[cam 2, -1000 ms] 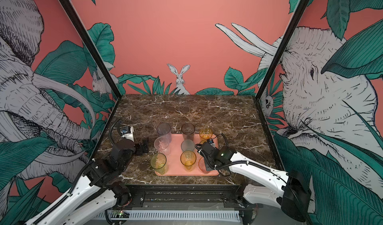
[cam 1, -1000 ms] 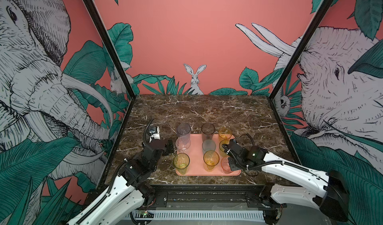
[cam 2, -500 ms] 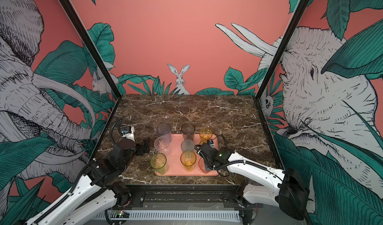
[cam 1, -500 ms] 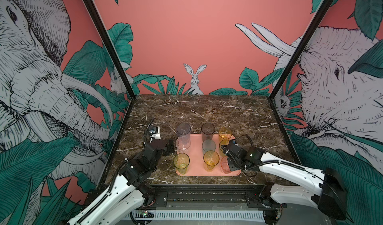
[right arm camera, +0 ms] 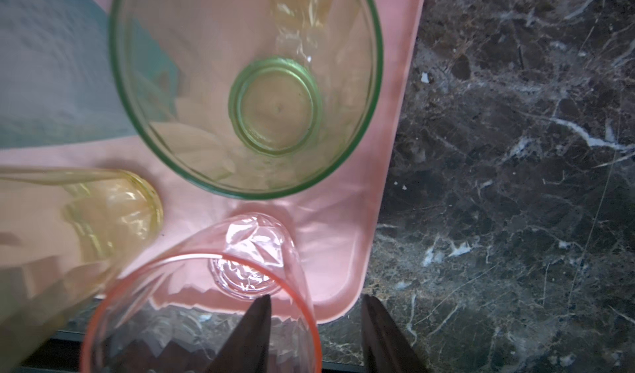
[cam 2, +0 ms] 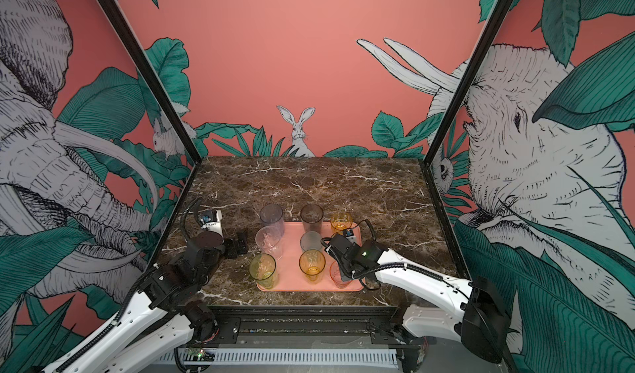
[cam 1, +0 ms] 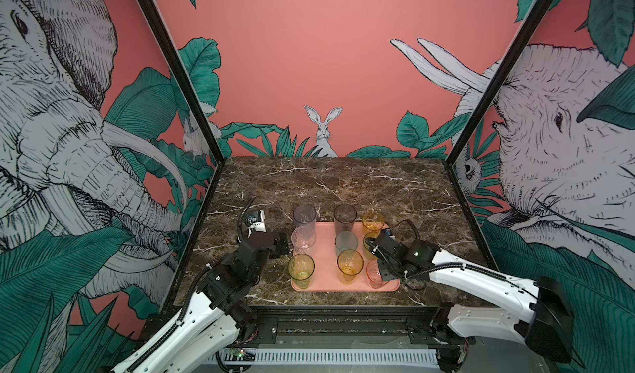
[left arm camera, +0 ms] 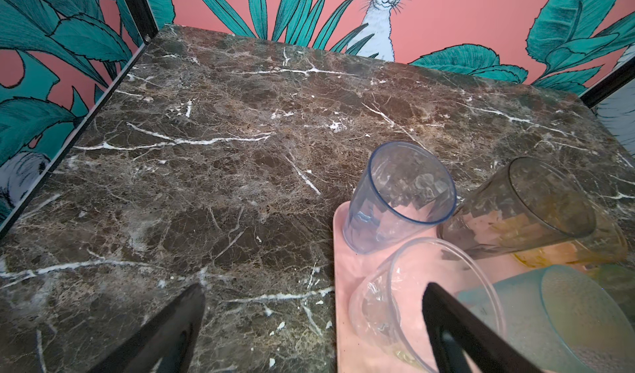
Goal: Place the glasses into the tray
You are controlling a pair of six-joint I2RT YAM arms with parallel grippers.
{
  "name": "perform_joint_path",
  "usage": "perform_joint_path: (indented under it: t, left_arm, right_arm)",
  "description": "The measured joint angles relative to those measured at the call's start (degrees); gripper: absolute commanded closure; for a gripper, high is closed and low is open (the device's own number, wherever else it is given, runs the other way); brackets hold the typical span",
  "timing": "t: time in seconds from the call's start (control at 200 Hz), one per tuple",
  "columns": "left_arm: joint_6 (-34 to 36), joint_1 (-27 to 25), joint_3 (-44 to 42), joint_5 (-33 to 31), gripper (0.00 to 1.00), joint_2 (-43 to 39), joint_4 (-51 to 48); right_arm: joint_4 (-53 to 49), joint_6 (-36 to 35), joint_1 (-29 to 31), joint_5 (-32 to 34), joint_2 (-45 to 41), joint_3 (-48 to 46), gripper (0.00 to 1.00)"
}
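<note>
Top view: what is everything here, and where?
tray: one, salmon pink, table's front
grey-violet glass: one, tray's back left
brown glass: one, back middle
amber glasses: two, back right and front middle
clear glass: one, middle left
frosted blue-grey glass: one, centre
yellow-green glasses: two, front left and middle right
pink glass: one, front right
table: one, brown marble
left gripper: one, black, open beside clear glass
right gripper: one, black, open astride pink glass's wall

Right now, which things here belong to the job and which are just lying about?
Job: salmon-pink tray; nine plastic tumblers standing in it; right gripper, open astride the rim of the pink tumbler.
Just there: brown marble tabletop; jungle mural with a rabbit.
</note>
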Motion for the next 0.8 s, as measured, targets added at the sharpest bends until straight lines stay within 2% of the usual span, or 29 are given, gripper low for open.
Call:
perform_joint_path:
  t: [0.255, 0.55, 0.66, 0.8]
  left_arm:
    - [1.97, 0.00, 0.15, -2.99, 0.01, 1.60, 0.09]
    - [11.13, 0.42, 4.85, -8.07, 0.01, 8.02, 4.70]
    - [15.32, 3.28, 6.75, -8.85, 0.01, 11.34, 8.52]
    - [18.80, 10.45, 9.31, -7.74, 0.01, 16.24, 12.26]
  right_arm:
    - [-2.38, -4.76, -1.25, 3.76, -3.78, 8.28, 0.33]
    - [0.31, -14.78, -9.16, 7.87, -3.76, 11.98, 0.24]
    - [3.52, -19.23, -12.55, 9.11, -3.65, 13.09, 0.20]
    - [9.49, -25.79, -17.51, 10.62, -3.56, 13.44, 0.12]
